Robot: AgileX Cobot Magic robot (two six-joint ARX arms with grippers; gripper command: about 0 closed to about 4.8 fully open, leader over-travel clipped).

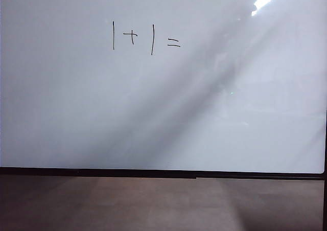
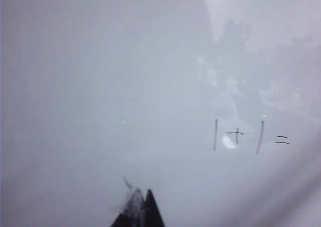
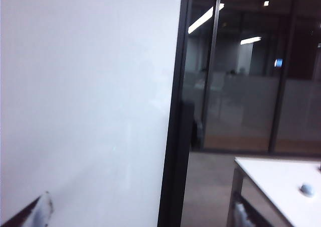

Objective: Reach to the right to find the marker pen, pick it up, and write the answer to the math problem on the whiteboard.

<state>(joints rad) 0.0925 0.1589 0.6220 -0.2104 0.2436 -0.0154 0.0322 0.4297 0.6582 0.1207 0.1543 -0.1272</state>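
Observation:
The whiteboard [image 1: 163,113] fills most of the exterior view, with the math problem [image 1: 145,38] written in thin black strokes near its top. Neither gripper shows in that view. In the left wrist view my left gripper [image 2: 142,196] faces the whiteboard [image 2: 100,86] with its dark fingertips pressed together and nothing between them; the math problem [image 2: 251,135] lies well off to one side of it. My right gripper [image 3: 140,219] stands open beside the board's black frame [image 3: 173,136], with one finger [image 3: 36,213] far out at the picture's corner. The marker pen is out of view.
Brown floor [image 1: 153,205] runs below the board's lower frame. Past the board's right edge stands a white table [image 3: 276,179] with a small round grey thing [image 3: 307,189] on it. Behind it are dark glass partitions [image 3: 241,86].

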